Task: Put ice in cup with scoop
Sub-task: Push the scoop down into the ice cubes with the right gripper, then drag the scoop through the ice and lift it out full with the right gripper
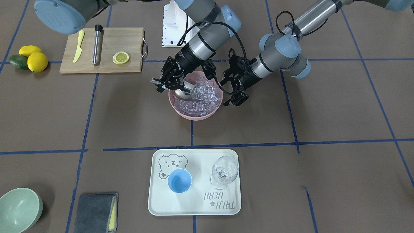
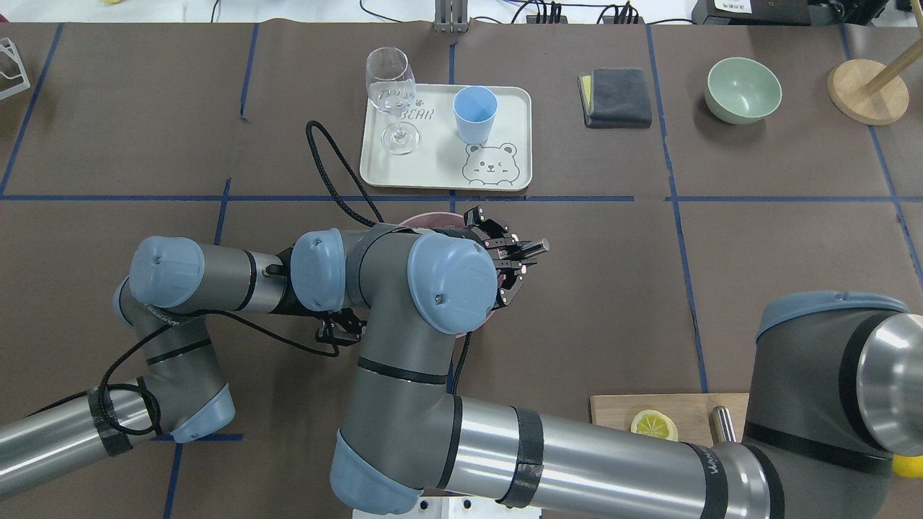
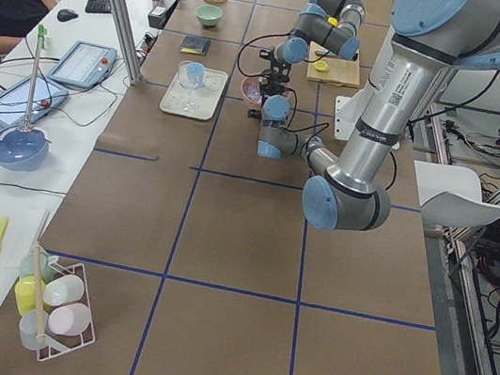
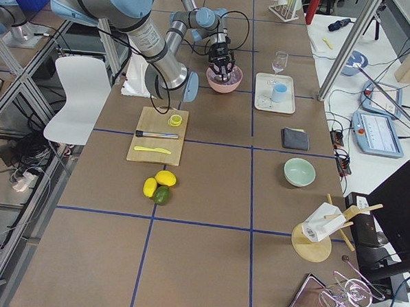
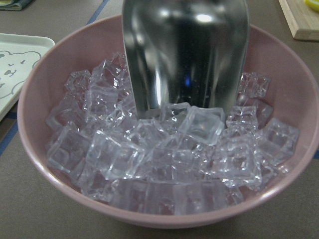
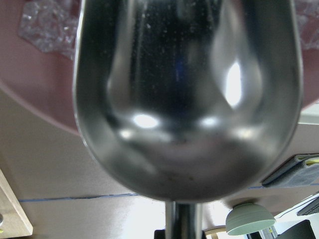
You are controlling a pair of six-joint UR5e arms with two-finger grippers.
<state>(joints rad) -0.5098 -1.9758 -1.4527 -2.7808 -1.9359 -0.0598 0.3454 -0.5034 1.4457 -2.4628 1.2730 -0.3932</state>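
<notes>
The steel scoop lies tilted in the pink bowl, its front edge dug into the heap of clear ice cubes. My right gripper is shut on the scoop's handle at the bowl's edge. The left wrist view shows the scoop pressed into the ice. The right wrist view is filled by the scoop's trough. My left gripper hangs open and empty just beside the bowl's other side. The light-blue cup stands empty and upright on the white tray.
A clear wine glass stands on the tray beside the cup. A cutting board with a yellow knife, a steel cylinder and a lemon slice lies behind the bowl. A pale green bowl and a grey cloth sit near the tray.
</notes>
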